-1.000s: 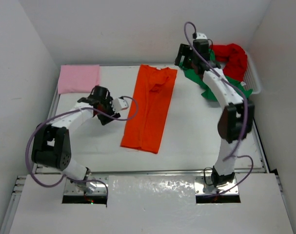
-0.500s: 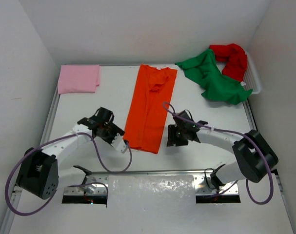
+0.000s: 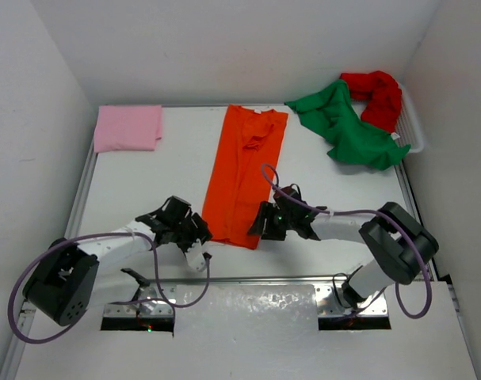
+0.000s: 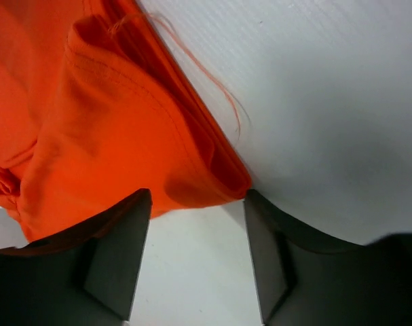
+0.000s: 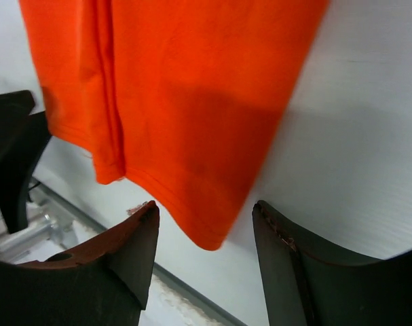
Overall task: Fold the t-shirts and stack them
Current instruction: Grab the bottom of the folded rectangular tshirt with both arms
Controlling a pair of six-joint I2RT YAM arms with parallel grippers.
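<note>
Four t-shirts: pink (image 3: pixel 127 127), orange (image 3: pixel 244 178), green (image 3: pixel 347 131), red (image 3: pixel 376 93); left hand (image 3: pixel 196 237), right hand (image 3: pixel 264 224); one basket (image 3: pixel 413 123); one table (image 3: pixel 161 178).

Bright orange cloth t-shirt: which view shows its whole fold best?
Top external: the bright orange cloth t-shirt lies full length, lengthwise-folded. Left wrist catches only one hem corner; right wrist only the hem end.
</note>
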